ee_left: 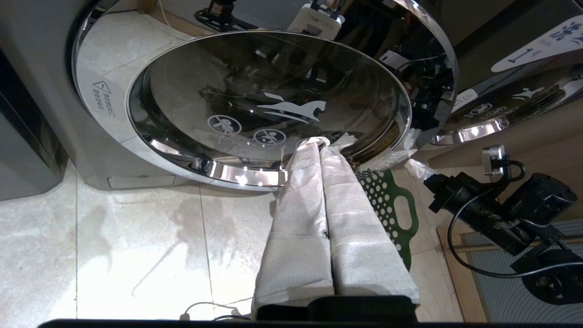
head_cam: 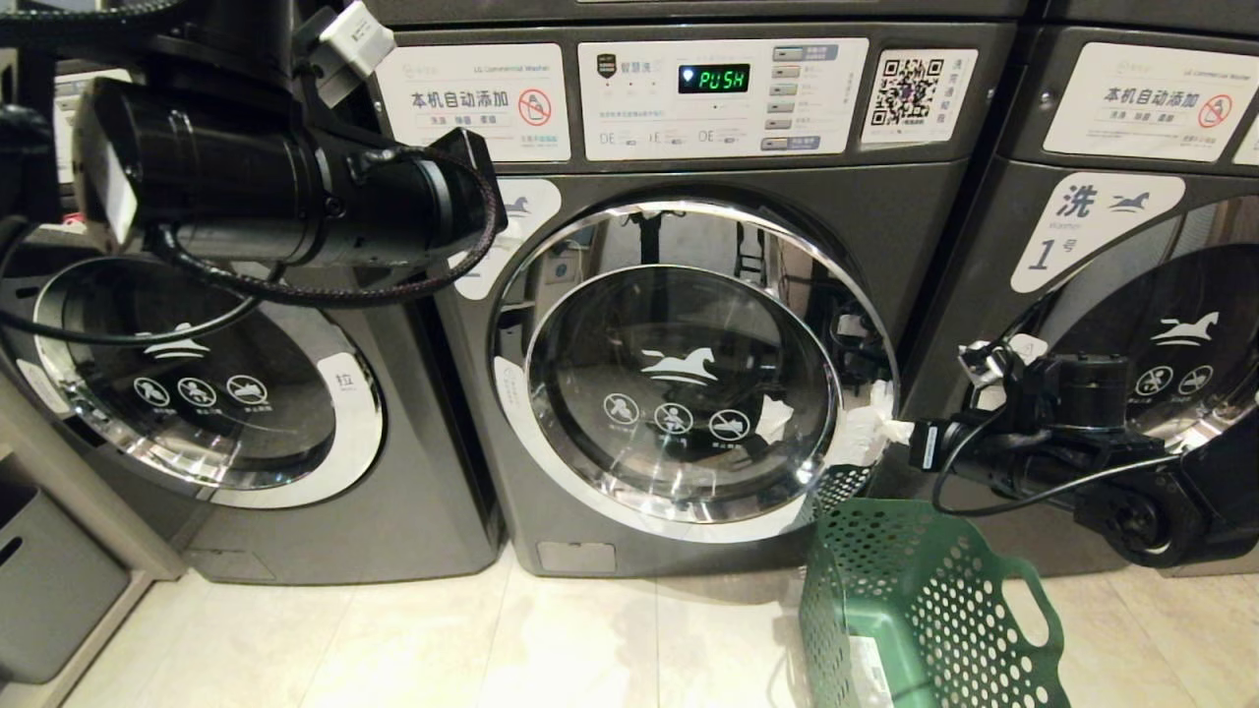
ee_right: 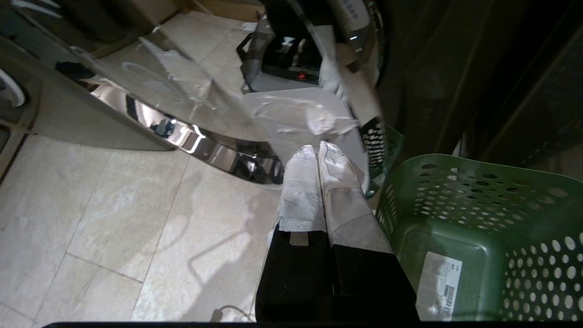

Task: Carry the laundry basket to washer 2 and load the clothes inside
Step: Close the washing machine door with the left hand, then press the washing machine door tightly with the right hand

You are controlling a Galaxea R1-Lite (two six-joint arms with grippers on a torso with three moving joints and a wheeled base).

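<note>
Beside the round chrome-rimmed washer door (head_cam: 679,369), the right gripper (head_cam: 890,428), fingers together, could slip off the taped handle, leaving the green perforated laundry basket (head_cam: 925,610) unloaded.

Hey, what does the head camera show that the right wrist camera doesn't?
Only the head view shows the grey control panel with its green "PUSH" display, the QR sticker and the neighbouring washers. Both views show the right gripper, jaws shut, and the white label inside the basket. Both show the green perforated plastic laundry basket, the chrome-rimmed round washer door and the beige tiled floor.
</note>
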